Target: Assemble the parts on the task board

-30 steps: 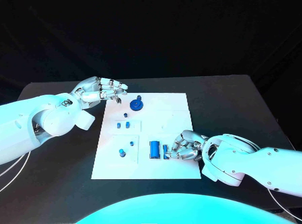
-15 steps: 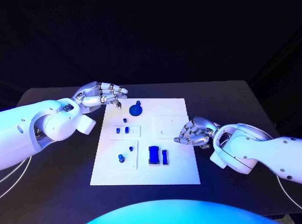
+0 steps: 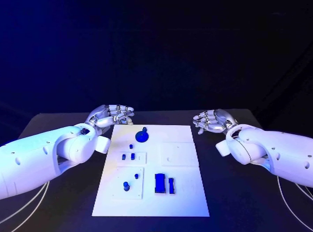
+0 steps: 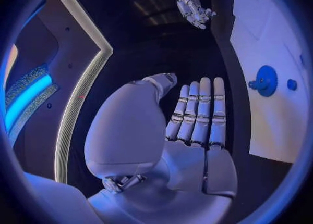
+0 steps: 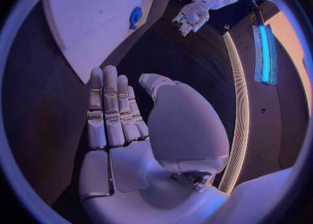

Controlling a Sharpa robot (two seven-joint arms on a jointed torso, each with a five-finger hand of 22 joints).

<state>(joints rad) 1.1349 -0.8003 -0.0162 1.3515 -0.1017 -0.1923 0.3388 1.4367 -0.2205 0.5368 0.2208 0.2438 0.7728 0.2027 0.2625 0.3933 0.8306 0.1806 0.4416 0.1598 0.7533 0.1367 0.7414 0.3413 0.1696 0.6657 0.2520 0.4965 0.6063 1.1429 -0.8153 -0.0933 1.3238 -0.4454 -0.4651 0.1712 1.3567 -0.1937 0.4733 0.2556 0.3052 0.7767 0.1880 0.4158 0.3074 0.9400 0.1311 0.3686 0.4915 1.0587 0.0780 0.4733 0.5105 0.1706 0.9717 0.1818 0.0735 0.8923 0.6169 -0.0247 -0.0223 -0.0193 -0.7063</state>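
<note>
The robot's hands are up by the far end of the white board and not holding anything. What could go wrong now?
Both the left hand and the right hand hold nothing, off the task board's far corners. Coming back down, a hand might bump the round blue part nearest the left hand. The two long blue parts lie side by side, so grabbing one could nudge the other.

No readable text, labels, brands, numbers or signs were found anywhere; the task board (image 3: 178, 163) and its parts (image 3: 159, 182) carried no legible marking.
</note>
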